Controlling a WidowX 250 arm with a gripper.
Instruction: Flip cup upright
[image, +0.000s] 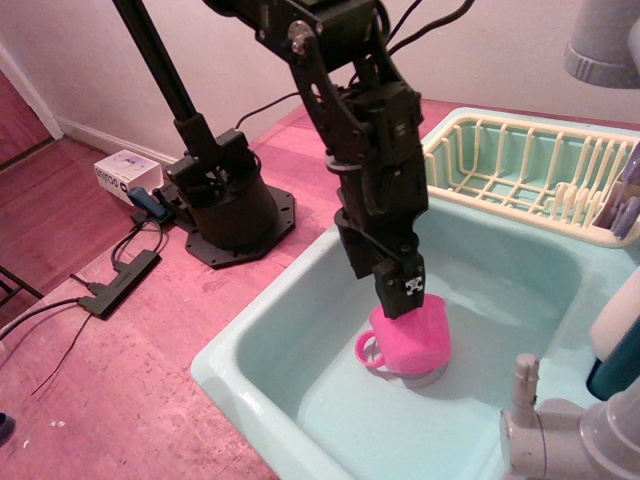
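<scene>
The pink cup (412, 340) lies on its side in the middle of the sink (300, 330), handle toward the sink's left wall. The end effector (402, 298) is at its rim end; I cannot tell whether its fingers are spread.

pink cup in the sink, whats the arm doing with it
A single black robot arm has its gripper down at the top of the pink cup, which lies on its side in the pale green sink with its handle toward the left. The cup is not yet flipped. Whether the gripper has closed on it cannot be told.
</scene>
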